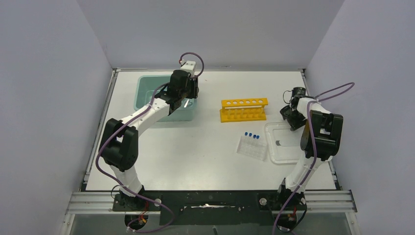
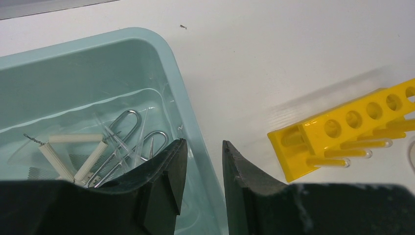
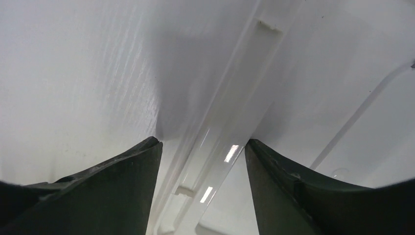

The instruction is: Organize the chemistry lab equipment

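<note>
I am seeing the left end effector [image 2: 201, 169] hovering slightly open above the teal tub [image 2: 186, 98] wall, with the metal forceps [image 2: 122, 149] lying inside. The right end effector [image 3: 201, 152] is sitting spread astride the lid [image 3: 230, 98] rim. The blue-capped tubes [image 1: 251, 135] are resting on the bench [image 1: 195, 147].

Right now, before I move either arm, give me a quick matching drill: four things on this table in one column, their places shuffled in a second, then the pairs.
Column one
1. right hand
2. blue-capped tubes
3. yellow rack
4. metal forceps

Column two
A. inside the teal tub
B. open, astride the rim of the translucent lid
C. mid-table, between tub and lid
D. on a clear tray, just left of the lid

Pairs: 1-B; 2-D; 3-C; 4-A
</note>
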